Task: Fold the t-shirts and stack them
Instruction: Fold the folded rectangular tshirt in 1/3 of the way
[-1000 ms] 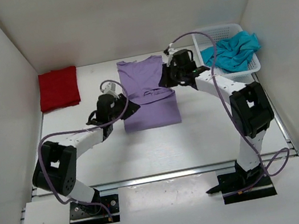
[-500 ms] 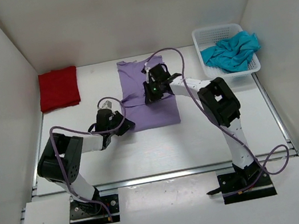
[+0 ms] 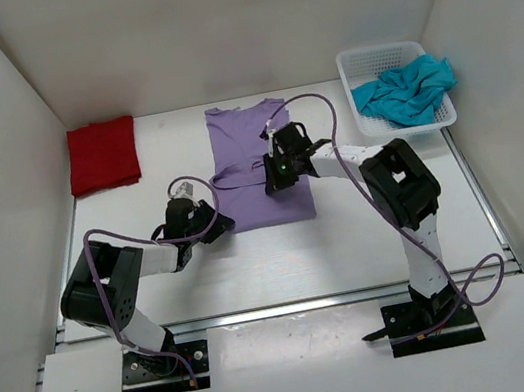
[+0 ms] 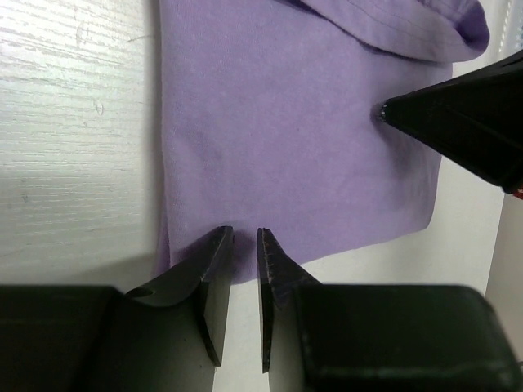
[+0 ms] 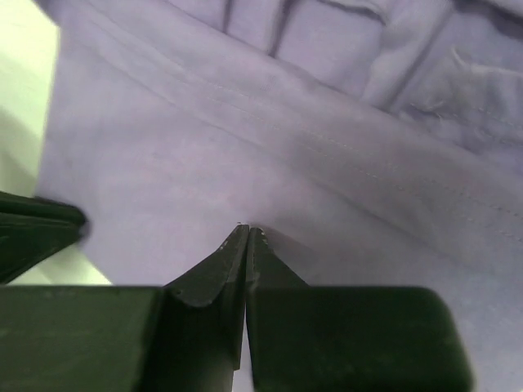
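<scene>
1. Fingers of your left gripper point(image 3: 212, 225) sit at the near left corner of the purple shirt point(image 3: 248, 143), which lies mid-table. The right gripper point(image 3: 276, 171) rests on its middle. The red shirt point(image 3: 103, 155) lies folded far left, and the teal shirt point(image 3: 406, 91) is in the basket point(image 3: 375, 59).
2. Left wrist: the jaws are narrowly parted over the near hem, likely lining up a pinch.
3. Right wrist: the jaws are closed tight with their tips on the cloth, probably pinning it for the fold.
</scene>
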